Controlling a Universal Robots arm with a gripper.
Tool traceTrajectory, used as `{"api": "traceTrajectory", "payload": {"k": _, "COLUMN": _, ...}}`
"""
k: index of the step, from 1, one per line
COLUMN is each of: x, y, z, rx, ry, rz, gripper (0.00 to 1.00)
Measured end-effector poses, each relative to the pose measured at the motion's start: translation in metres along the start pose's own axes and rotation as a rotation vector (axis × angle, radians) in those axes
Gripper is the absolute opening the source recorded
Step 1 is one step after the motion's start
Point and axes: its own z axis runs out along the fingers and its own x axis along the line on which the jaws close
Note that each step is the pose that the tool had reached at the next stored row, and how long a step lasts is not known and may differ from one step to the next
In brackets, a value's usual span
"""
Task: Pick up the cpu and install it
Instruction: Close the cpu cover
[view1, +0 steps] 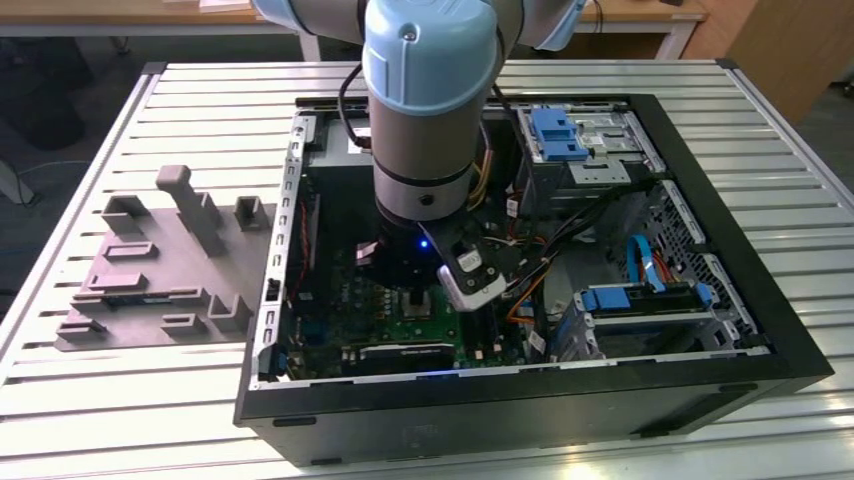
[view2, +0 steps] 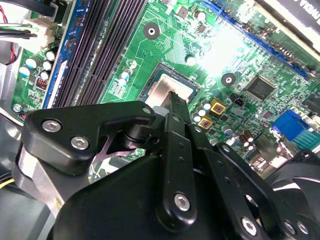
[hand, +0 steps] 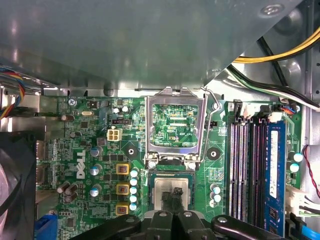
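Exterior view, setting: an open computer case (view1: 721, 385) lies on a slatted metal table (view1: 134, 410), with a grey moulded holder (view1: 147, 270) just beside the case on the exterior view's left.
Exterior view, arm: the pale blue and grey robot arm (view1: 434, 100) reaches straight down into the case.
Exterior view, gripper: the gripper (view1: 424, 300) is low over the green motherboard (view1: 400, 325); blue drive brackets (view1: 558, 135) sit well apart from it.
Second wrist view, cpu: the cpu (view2: 162, 90), a small silver square, lies flat inside the dark socket (view2: 165, 69) on the motherboard (view2: 165, 35).
Second wrist view, gripper: the black gripper (view2: 174, 97) has its tip right at the chip's top face; whether it touches is unclear.
Second wrist view, surroundings: long dark memory slots (view2: 110, 45) run beside the socket.
First wrist view, cpu: the cpu (hand: 161, 186) sits in the socket (hand: 148, 192), below the raised metal load frame (hand: 175, 125).
First wrist view, gripper: the gripper (hand: 173, 196) is over the chip's centre, fingers (hand: 161, 217) pressed together with a thin seam between them and nothing clamped.
First wrist view, surroundings: memory slots (hand: 250, 165) and a yellow cable (hand: 280, 54) lie to one side.
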Motion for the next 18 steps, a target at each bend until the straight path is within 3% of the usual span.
{"api": "traceTrajectory", "payload": {"k": 7, "x": -0.0006, "y": 0.0000, "z": -0.0002, "rx": 0.0001, "ry": 0.0000, "rz": 0.000, "gripper": 0.11}}
{"api": "traceTrajectory", "payload": {"k": 13, "x": -0.0097, "y": -0.0002, "z": 0.0002, "rx": 0.0000, "ry": 0.0001, "rz": -0.002, "gripper": 0.11}}
{"api": "traceTrajectory", "payload": {"k": 18, "x": -0.0100, "y": 0.0000, "z": -0.0016, "rx": -0.0026, "ry": 0.0008, "rz": -0.050, "gripper": 0.11}}
